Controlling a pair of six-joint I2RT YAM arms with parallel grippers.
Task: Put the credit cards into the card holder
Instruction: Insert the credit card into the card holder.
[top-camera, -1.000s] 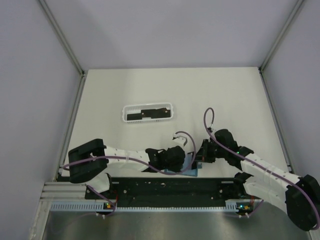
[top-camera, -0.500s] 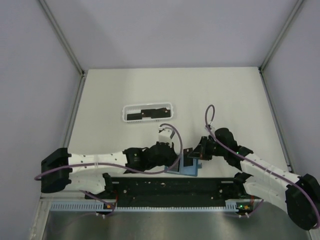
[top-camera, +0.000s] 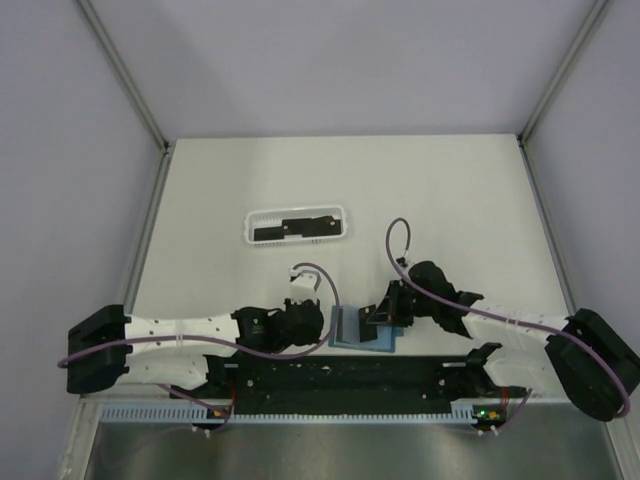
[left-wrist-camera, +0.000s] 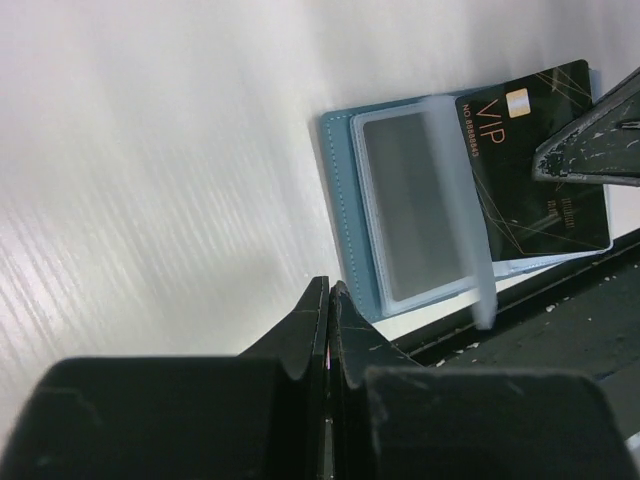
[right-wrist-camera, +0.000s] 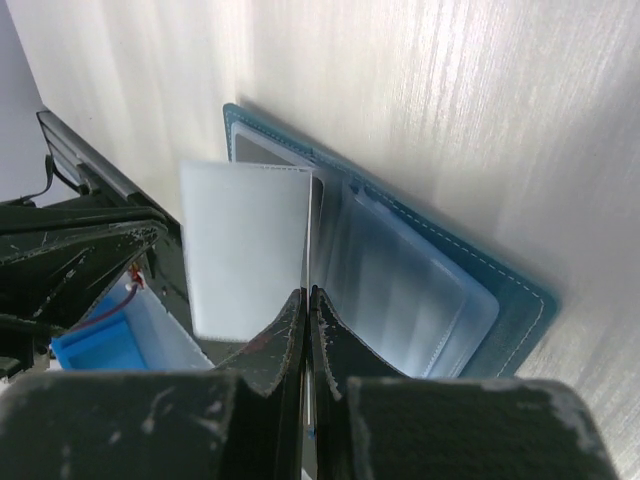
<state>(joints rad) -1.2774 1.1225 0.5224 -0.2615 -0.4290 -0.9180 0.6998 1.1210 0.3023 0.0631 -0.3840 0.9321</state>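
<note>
The teal card holder (top-camera: 352, 331) lies open at the table's near edge, with its clear sleeves showing in the left wrist view (left-wrist-camera: 345, 210) and the right wrist view (right-wrist-camera: 505, 295). One clear sleeve (right-wrist-camera: 245, 250) stands up from it. My right gripper (top-camera: 377, 317) (right-wrist-camera: 307, 292) is shut on a black credit card (left-wrist-camera: 530, 170) marked VIP. It holds the card over the holder's right half; the card shows edge-on in the right wrist view (right-wrist-camera: 311, 235). My left gripper (top-camera: 322, 326) (left-wrist-camera: 328, 288) is shut and empty, just left of the holder. More black cards (top-camera: 290, 228) lie in the basket.
A long white basket tray (top-camera: 296, 210) stands behind the arms, left of centre. The black base rail (top-camera: 350, 375) runs along the near edge, right beside the holder (left-wrist-camera: 560, 320). Grey walls close in the table on three sides.
My left gripper has pulled back leftward off the holder. My right gripper has moved left over the holder with the card. The holder now lies open with a sleeve lifted.
</note>
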